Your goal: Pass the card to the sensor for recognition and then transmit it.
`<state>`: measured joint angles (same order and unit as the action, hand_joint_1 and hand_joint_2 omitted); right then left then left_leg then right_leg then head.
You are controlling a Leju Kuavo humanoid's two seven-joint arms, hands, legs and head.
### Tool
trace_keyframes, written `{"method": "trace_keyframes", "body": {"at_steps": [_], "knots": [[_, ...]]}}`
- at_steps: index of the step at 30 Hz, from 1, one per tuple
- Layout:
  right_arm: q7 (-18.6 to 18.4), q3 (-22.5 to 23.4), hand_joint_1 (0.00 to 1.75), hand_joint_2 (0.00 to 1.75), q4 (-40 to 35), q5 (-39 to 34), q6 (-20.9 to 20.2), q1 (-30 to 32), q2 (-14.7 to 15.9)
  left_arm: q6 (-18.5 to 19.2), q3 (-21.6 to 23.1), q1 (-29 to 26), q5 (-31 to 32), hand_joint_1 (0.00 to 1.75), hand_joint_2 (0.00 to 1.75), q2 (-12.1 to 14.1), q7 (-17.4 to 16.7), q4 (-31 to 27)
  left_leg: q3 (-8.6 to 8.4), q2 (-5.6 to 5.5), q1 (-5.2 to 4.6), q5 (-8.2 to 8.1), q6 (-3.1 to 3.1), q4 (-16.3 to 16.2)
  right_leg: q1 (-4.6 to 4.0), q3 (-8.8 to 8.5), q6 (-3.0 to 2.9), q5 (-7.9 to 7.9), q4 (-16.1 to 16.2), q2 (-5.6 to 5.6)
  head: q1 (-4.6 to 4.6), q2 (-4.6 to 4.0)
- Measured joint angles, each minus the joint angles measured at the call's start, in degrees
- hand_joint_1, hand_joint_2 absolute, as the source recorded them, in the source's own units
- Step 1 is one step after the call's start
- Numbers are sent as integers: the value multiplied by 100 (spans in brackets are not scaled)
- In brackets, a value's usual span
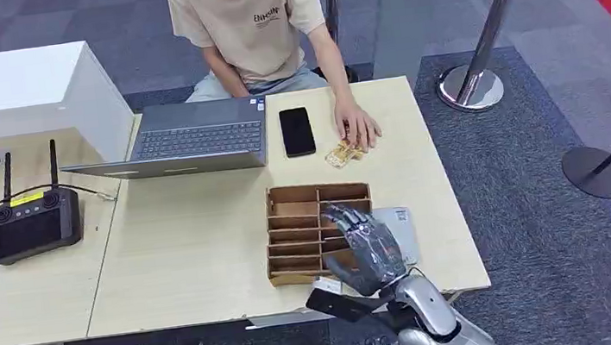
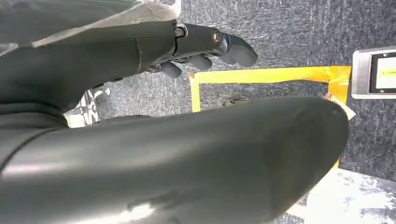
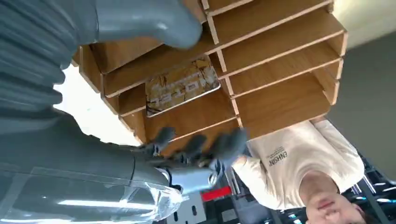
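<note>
A gold patterned card [image 3: 181,87] lies in a slot of the wooden divider box [image 1: 292,198] [image 3: 280,51] near the table's front edge. My right hand [image 1: 364,246] hovers over the box's right side. Its thumb [image 3: 144,18] and dark fingers [image 3: 201,144] are spread on either side of the card without touching it. A white flat sensor [image 1: 402,229] lies on the table just right of the box, partly behind my hand. My left hand [image 2: 205,46] hangs over the floor, fingers loosely apart, holding nothing.
A person sits across the table, one hand [image 1: 358,127] on several gold cards [image 1: 340,155]. A black phone [image 1: 296,131], an open laptop [image 1: 194,139] and a black remote controller [image 1: 32,223] stand further back and left. Stanchion bases [image 1: 470,88] stand on the carpet at right.
</note>
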<state>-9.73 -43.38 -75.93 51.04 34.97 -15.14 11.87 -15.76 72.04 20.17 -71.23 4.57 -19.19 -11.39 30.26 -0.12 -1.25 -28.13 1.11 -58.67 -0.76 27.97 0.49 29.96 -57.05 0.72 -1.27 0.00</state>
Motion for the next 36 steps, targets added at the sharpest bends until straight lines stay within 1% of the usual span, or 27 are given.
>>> {"method": "trace_keyframes", "body": {"at_steps": [5,20,36], "knots": [[50,-46,175,175,48,4,-24,-63,7,0,0,44,2,0,0,2,-33,0,-2,0,0,0,0,0,0,-1,0,0,-1,0,0,0],[11,-136,175,175,-109,221,-112,-202,50,-52,0,136,37,0,0,2,-103,0,-2,0,0,0,0,0,0,-2,0,0,-1,0,0,0],[-20,-273,175,175,-190,284,-62,-217,57,-107,2,220,85,0,0,0,-164,0,-3,0,0,0,0,0,0,-2,0,0,-1,0,0,0]]}}
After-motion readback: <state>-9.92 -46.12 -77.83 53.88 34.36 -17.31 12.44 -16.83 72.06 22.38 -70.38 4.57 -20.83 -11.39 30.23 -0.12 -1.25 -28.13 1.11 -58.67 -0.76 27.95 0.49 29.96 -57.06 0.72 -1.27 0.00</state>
